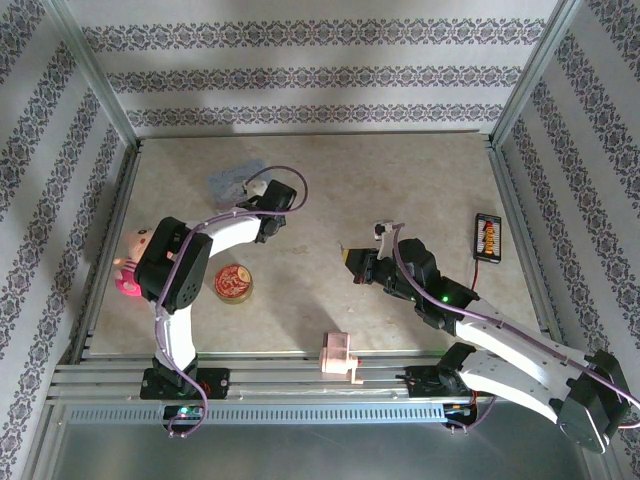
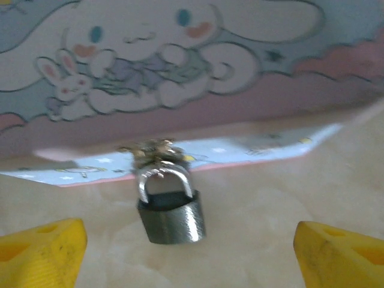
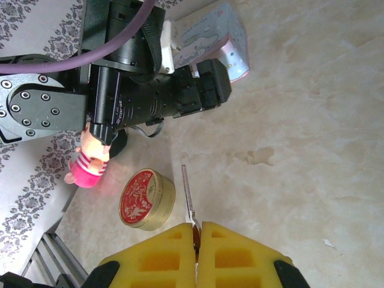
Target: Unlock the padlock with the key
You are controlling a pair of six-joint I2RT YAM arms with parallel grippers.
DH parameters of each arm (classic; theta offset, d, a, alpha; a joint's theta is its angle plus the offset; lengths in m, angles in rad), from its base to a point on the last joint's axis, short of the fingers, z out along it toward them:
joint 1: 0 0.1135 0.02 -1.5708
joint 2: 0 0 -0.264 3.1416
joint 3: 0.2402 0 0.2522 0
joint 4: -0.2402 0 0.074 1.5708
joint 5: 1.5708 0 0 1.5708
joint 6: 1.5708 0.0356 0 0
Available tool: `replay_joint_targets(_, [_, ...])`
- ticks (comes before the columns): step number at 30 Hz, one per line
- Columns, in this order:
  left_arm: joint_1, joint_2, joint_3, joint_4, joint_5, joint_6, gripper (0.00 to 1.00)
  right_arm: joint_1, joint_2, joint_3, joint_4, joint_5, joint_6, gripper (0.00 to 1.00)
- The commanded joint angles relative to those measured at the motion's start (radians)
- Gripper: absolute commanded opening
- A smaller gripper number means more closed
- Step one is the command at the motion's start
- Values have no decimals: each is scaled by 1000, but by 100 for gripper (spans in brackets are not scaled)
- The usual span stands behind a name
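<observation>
Left of the pale blue rectangular tin with a cartoon rabbit print [image 2: 198, 54], and nearer the arm bases, stands a pink toy figure [image 1: 128, 265], and straight in front of the blue tin a round red-and-gold tin [image 1: 233, 283]. Right at the blue tin's lower edge sits the small padlock with a dark grey boxy body and silver shackle [image 2: 172, 213], its shackle meeting a blurred metal bit there, while the left gripper [image 2: 189, 249] spreads its yellow fingers wide on either side, holding nothing. Right of the blue tin and well apart from it, the right gripper [image 3: 197, 240] is pressed closed on the head of the thin dull-metal key [image 3: 187, 192], whose blade sticks out forward.
</observation>
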Motion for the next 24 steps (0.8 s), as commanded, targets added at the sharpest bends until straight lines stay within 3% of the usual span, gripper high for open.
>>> replay_joint_targets(1, [46,0,-27,-5,43,-49,84,-12,-11,-17,-4,7,12,0])
replay_joint_targets(4, [64,14,-29,6,62,-58,74,-14,-3,-13,2,7,11,0])
replay_joint_targets(9, [73,50,-12,31,117,-48,68,-16,17,-2,12,-9,10,0])
replay_joint_targets(24, [96,100,28,67,153,-49,61,-16,20,-1,15,-21,9,0])
